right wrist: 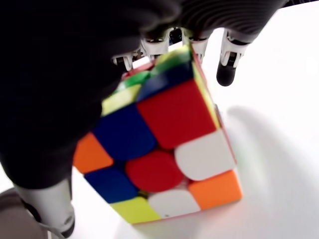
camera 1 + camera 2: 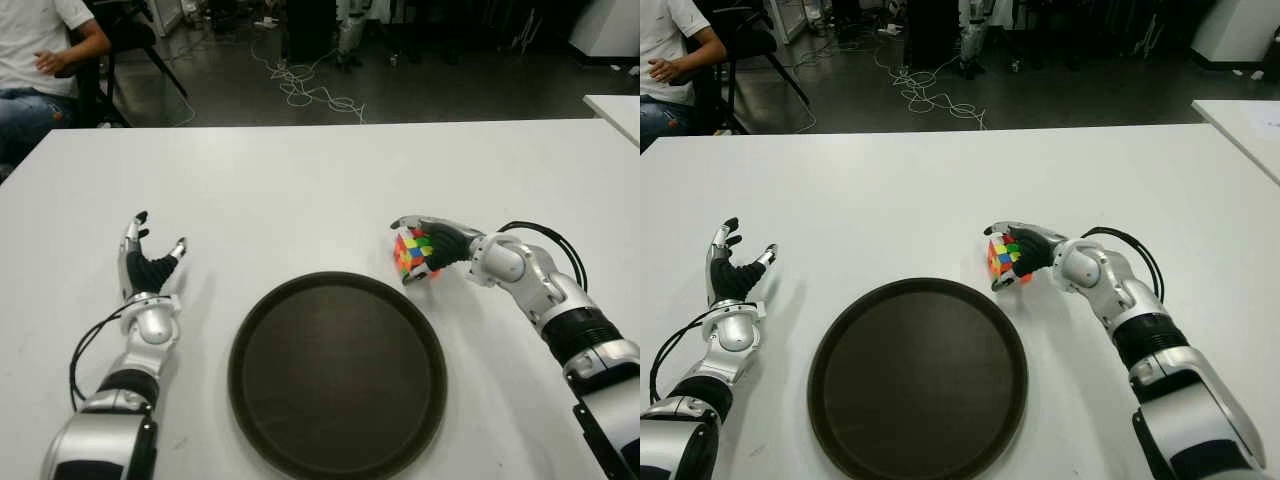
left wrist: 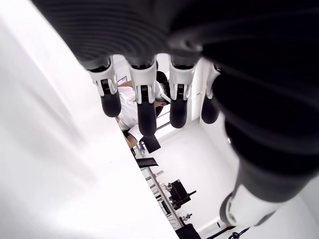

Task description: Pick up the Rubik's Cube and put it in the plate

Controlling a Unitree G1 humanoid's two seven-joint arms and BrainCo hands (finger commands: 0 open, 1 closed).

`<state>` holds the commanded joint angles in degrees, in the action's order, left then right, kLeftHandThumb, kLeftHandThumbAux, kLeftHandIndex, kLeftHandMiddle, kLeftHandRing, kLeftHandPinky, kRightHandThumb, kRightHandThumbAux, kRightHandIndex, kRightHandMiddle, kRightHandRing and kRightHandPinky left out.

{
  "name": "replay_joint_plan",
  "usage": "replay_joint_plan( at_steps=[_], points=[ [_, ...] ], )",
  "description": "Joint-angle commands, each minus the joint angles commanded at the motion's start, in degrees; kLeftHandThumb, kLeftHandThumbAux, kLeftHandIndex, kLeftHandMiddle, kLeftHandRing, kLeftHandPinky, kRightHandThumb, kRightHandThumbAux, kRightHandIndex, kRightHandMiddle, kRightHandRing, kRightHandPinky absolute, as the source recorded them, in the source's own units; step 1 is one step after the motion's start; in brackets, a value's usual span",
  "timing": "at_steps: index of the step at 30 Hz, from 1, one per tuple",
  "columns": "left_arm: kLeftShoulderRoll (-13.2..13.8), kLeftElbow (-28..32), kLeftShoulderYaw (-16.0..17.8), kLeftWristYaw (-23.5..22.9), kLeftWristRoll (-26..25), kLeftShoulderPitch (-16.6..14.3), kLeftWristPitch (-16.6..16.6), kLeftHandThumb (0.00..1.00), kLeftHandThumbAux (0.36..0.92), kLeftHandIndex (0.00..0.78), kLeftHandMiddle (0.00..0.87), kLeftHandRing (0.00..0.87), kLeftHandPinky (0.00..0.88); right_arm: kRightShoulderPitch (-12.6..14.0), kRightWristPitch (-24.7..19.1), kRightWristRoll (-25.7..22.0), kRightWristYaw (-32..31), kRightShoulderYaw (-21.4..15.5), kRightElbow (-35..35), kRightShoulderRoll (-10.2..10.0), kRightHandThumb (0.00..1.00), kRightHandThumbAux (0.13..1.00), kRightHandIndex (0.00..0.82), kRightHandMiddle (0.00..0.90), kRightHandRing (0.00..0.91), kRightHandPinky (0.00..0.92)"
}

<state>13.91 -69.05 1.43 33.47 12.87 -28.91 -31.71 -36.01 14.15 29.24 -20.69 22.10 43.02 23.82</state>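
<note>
The Rubik's Cube (image 2: 412, 255) sits tilted just off the far right rim of the round dark plate (image 2: 330, 380) on the white table (image 2: 300, 190). My right hand (image 2: 425, 240) is open around it. In the right wrist view the fingers (image 1: 154, 47) curl over the cube's (image 1: 164, 149) far edge and the thumb stands clear of its near side. I cannot tell whether one corner still touches the table. My left hand (image 2: 158, 238) shows left of the plate, fingers (image 3: 144, 104) spread and holding nothing.
A seated person (image 2: 40, 60) is beyond the table's far left corner. Cables (image 2: 310, 90) lie on the dark floor behind. A second white table (image 2: 615, 105) shows at the far right.
</note>
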Motion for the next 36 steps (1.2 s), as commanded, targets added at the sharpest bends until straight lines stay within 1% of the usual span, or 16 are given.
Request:
replay_joint_plan(
  at_steps=[3, 9, 19, 25, 28, 31, 33, 36],
  points=[
    [-0.11, 0.06, 0.11, 0.11, -0.11, 0.05, -0.26, 0.0, 0.765, 0.149, 0.152, 0.135, 0.083, 0.11, -0.33, -0.48, -0.3, -0.21, -0.2, -0.1, 0.0, 0.755, 0.07, 0.084, 0.08, 0.013],
    [-0.03, 0.13, 0.02, 0.09, -0.01, 0.16, -0.63, 0.0, 0.765, 0.157, 0.154, 0.147, 0.11, 0.29, -0.24, -1.14, -0.74, -0.46, -0.5, -0.12, 0.0, 0.761, 0.07, 0.085, 0.082, 0.018],
    [0.0, 0.11, -0.02, 0.23, 0.07, 0.17, -0.84, 0.0, 0.77, 0.144, 0.155, 0.162, 0.141, 0.21, 0.29, -0.87, -0.58, -0.22, -0.04, -0.07, 0.0, 0.734, 0.07, 0.078, 0.081, 0.021],
    [0.0, 0.05, 0.11, 0.29, -0.06, 0.17, -0.71, 0.0, 0.776, 0.149, 0.159, 0.149, 0.096, 0.36, 0.44, -1.14, -0.35, -0.45, 0.26, -0.22, 0.0, 0.72, 0.077, 0.093, 0.091, 0.03],
    [-0.02, 0.04, 0.21, 0.16, -0.2, 0.17, -0.65, 0.0, 0.762, 0.145, 0.151, 0.134, 0.084, 0.32, 0.13, -0.89, -0.18, -0.33, 0.65, -0.29, 0.0, 0.706, 0.078, 0.095, 0.089, 0.024],
    [0.05, 0.02, 0.25, 0.12, -0.24, 0.18, -0.65, 0.0, 0.758, 0.143, 0.147, 0.129, 0.081, 0.35, 0.04, -0.64, 0.2, -0.21, 0.96, -0.37, 0.0, 0.703, 0.079, 0.096, 0.087, 0.019],
    [0.1, -0.01, 0.26, 0.1, -0.24, 0.16, -0.67, 0.0, 0.764, 0.149, 0.15, 0.138, 0.103, 0.44, -0.06, -0.47, 0.6, -0.15, 1.21, -0.41, 0.0, 0.717, 0.078, 0.093, 0.087, 0.024],
    [0.17, -0.04, 0.28, 0.03, -0.24, 0.15, -0.73, 0.0, 0.776, 0.153, 0.154, 0.144, 0.106, 0.57, -0.27, -0.71, 0.51, -0.26, 1.39, -0.46, 0.0, 0.727, 0.081, 0.095, 0.09, 0.031]
  ],
)
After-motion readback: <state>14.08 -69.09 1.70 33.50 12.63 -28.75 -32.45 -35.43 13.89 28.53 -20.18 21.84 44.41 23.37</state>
